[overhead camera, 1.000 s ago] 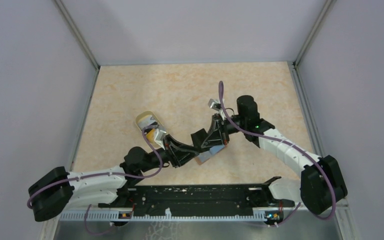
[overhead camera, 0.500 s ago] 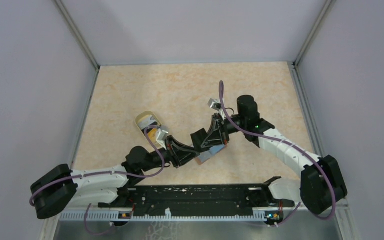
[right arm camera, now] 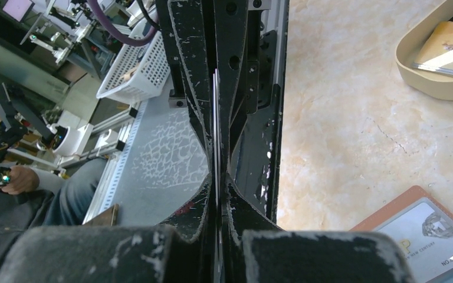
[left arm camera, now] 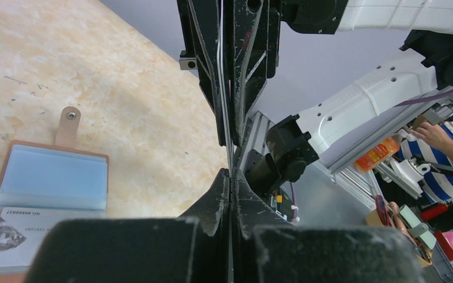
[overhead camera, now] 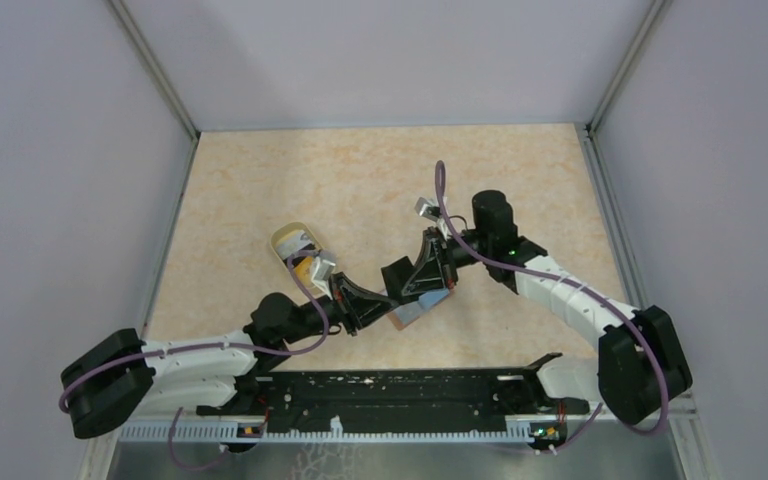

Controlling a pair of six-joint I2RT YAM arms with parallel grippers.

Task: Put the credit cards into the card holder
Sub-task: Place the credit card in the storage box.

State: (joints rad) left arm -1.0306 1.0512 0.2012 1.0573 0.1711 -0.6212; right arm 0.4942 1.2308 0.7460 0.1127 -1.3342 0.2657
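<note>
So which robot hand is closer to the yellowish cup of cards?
Left. The left gripper sits just beside the cup; the right gripper lies beyond it, farther off, both shut on a thin stack of black-topped cards.

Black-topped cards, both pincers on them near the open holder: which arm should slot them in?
Left, probably. Both the left pincer and right pincer grip the black-topped cards edge-on. The left wrist view shows the card holder lying open, mostly in frame; the right wrist view catches only a corner.
</note>
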